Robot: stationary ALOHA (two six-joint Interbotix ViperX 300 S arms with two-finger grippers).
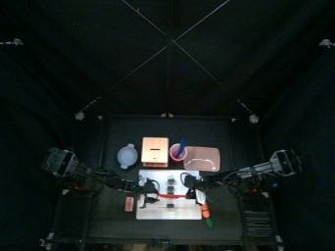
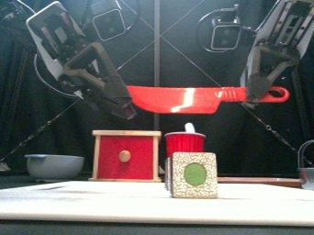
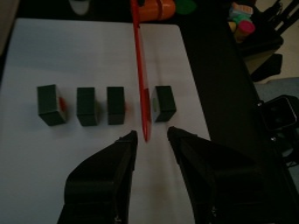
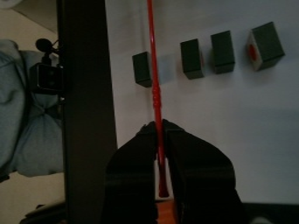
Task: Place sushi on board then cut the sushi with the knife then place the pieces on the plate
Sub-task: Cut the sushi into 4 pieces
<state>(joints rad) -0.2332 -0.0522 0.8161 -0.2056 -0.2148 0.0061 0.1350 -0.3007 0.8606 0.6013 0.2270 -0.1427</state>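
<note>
Pinching the red knife (image 4: 151, 70) tight by the handle, the right gripper (image 4: 160, 129) is holding the blade high over the gap between the end sushi block (image 3: 166, 101) and the other three blocks (image 3: 86, 105) on the white board (image 3: 70, 48), while the left gripper (image 3: 153, 136) is hovering open by its tip; I'd lower it level and straight.

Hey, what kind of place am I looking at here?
Probably a robotics lab booth staged as a toy kitchen: black curtains, a white cutting board with toy sushi pieces, and a red toy knife held by the right gripper.
</note>
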